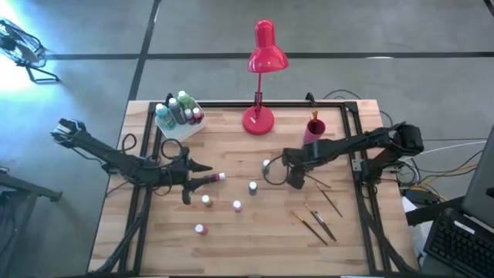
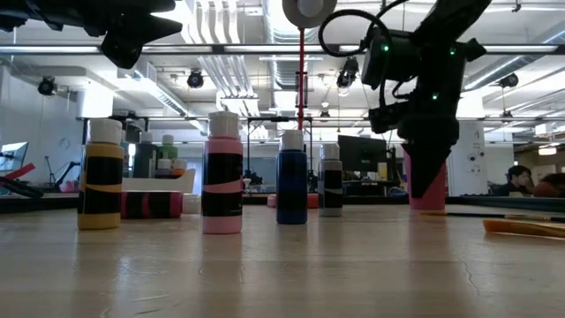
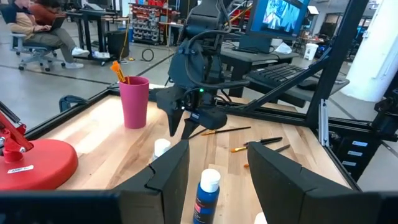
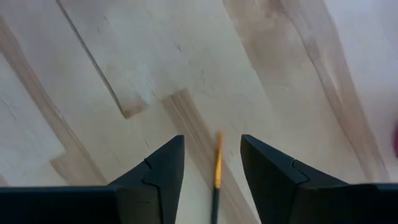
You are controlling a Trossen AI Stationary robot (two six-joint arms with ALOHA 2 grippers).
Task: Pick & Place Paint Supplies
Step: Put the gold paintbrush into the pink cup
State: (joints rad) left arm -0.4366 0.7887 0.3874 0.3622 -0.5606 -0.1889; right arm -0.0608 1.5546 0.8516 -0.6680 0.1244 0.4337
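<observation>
Both pairs of jaws stood apart and empty: right gripper (image 4: 211, 168) straddled a paintbrush (image 4: 217, 169) lying on the bench (image 1: 255, 232), left gripper (image 3: 217, 177) hovered near a bottle lying on its side.

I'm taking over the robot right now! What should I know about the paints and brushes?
Left gripper: open and empty, over the middle of the table, next to a red bottle lying on its side.
Right gripper: open, above a paintbrush lying on the table, not gripping it.
Done: several bottles stand in the white tray; one brush is in the pink cup.
To do: the loose upright bottles, the lying one, and the loose brushes.
</observation>
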